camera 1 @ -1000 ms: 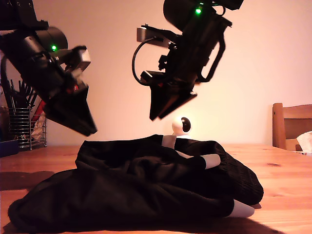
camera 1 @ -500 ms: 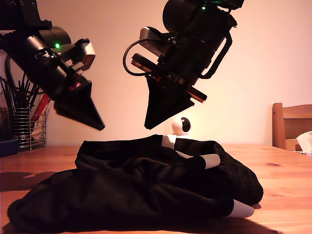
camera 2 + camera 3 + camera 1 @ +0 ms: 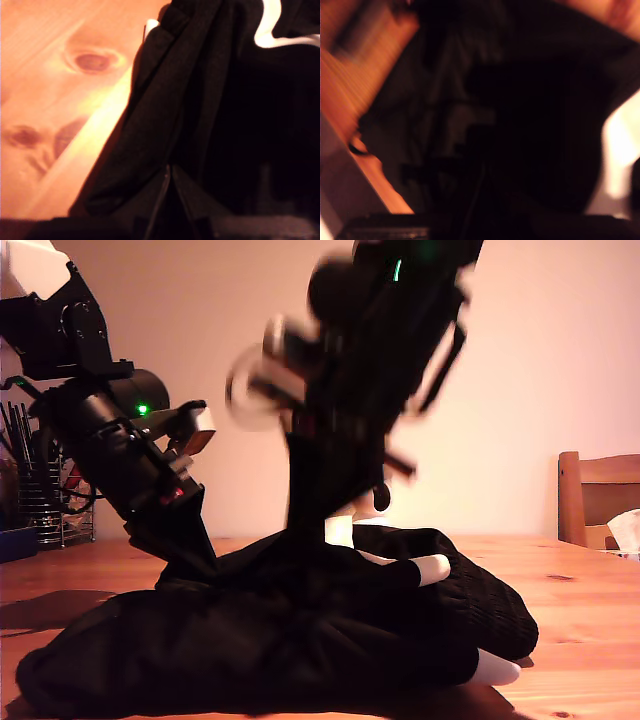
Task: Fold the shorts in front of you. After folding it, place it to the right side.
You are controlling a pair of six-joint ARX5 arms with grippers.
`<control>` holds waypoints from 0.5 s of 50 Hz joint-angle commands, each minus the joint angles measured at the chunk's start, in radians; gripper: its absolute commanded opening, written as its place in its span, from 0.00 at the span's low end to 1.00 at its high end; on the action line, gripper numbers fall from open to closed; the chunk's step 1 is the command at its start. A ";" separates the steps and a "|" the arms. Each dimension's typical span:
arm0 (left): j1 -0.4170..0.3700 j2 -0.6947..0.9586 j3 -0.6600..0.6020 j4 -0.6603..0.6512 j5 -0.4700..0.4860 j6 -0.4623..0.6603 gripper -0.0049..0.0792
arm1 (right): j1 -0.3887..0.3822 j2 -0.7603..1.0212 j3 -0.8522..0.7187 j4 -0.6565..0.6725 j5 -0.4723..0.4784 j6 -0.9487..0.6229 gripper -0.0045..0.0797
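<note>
Shorts heaped and rumpled on the wooden surface, not yet folded flat and not yet set aside; pale trim showing on the heap. Both grippers down at the heap's top, which arm is which unclear. First gripper with fingers pressed together against cloth. Second gripper too blurred and dark to tell. Folding and placing both left.

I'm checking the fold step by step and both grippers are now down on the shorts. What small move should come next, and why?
Probably close the jaws to pinch fabric before any lift. In the exterior view both arms have their tips on the crumpled, unfolded shorts. My first gripper rests on cloth near its edge by the table. My second gripper's view is too blurred to judge.
</note>
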 commanded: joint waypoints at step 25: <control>0.005 0.089 -0.011 -0.151 -0.171 -0.051 0.03 | -0.066 0.044 -0.095 -0.021 0.129 -0.140 0.04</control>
